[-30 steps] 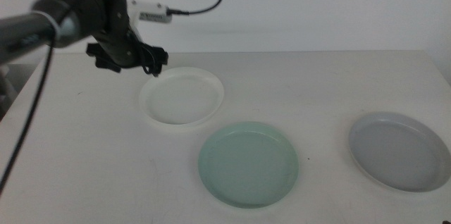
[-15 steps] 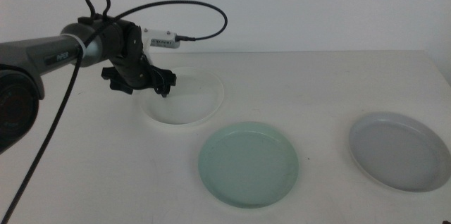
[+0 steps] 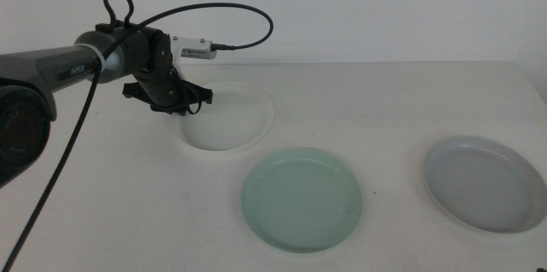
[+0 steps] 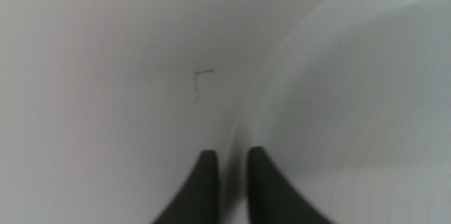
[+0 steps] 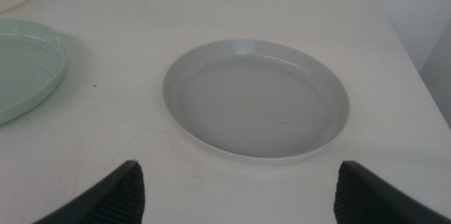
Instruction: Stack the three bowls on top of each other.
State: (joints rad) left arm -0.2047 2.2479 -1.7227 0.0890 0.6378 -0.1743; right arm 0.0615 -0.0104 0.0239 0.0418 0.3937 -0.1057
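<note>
Middle view recorded the left tool at the left rim of the white bowl, which lay toward the rear of the desk. Left wrist view showed the tool's two dark jaws nearly closed, one on either side of the white bowl's rim, one jaw outside over the desk surface and the other inside the bowl; the narrow gap between them was filled by the rim, so the tool appeared clamped on it. A faint pencil-like mark was noted on the desk just beside the bowl.

The mint green bowl lay flat nearer the front, just beside the white bowl but apart from it. The grey bowl lay flat well off to the right, near the desk's edge.

Right wrist view showed the right tool wide open and empty, with the grey bowl ahead of it, between the lines of its jaws and untouched.
</note>
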